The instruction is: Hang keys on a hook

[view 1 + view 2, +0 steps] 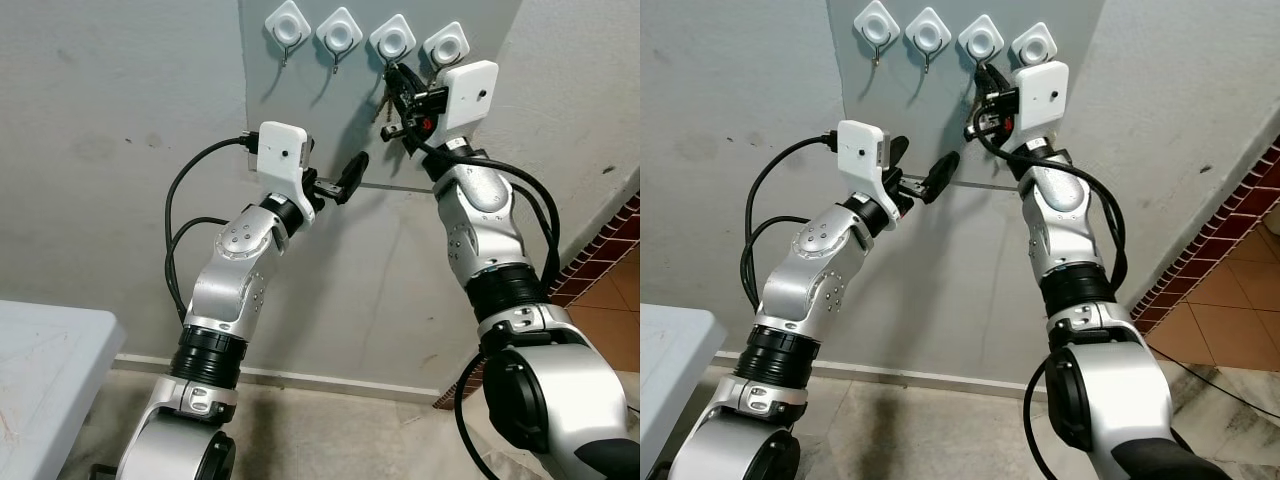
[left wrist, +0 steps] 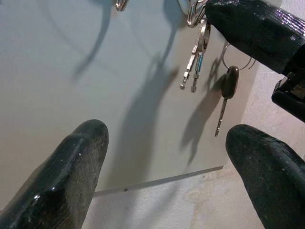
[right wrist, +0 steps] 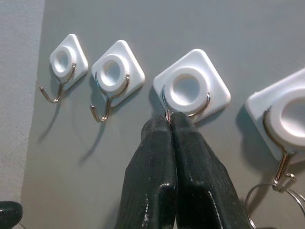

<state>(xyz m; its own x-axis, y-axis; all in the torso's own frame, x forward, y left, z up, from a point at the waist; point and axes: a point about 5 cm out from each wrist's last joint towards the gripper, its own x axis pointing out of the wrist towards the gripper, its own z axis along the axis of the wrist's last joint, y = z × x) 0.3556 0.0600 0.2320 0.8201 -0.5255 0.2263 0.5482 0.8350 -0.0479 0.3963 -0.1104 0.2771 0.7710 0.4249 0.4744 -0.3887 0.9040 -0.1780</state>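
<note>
Four white hooks sit in a row on a grey panel [image 1: 300, 100]. My right gripper [image 3: 170, 117] is raised to the third hook [image 3: 190, 88], with its fingers pressed together at the hook's metal tip. A bunch of silver keys [image 2: 196, 57] hangs on a ring right beside those fingers, below that hook. Whether the ring rests on the hook I cannot tell. A black-headed key [image 2: 228, 83] dangles on a ring from the fourth hook [image 3: 286, 114]. My left gripper [image 1: 335, 170] is held open lower on the panel, pointing up toward the keys and touching nothing.
The first hook [image 1: 288, 25] and second hook [image 1: 339, 32] carry nothing. A white table corner [image 1: 40, 360] stands at the lower left. Brick trim and tiled floor [image 1: 605, 270] lie to the right of the wall.
</note>
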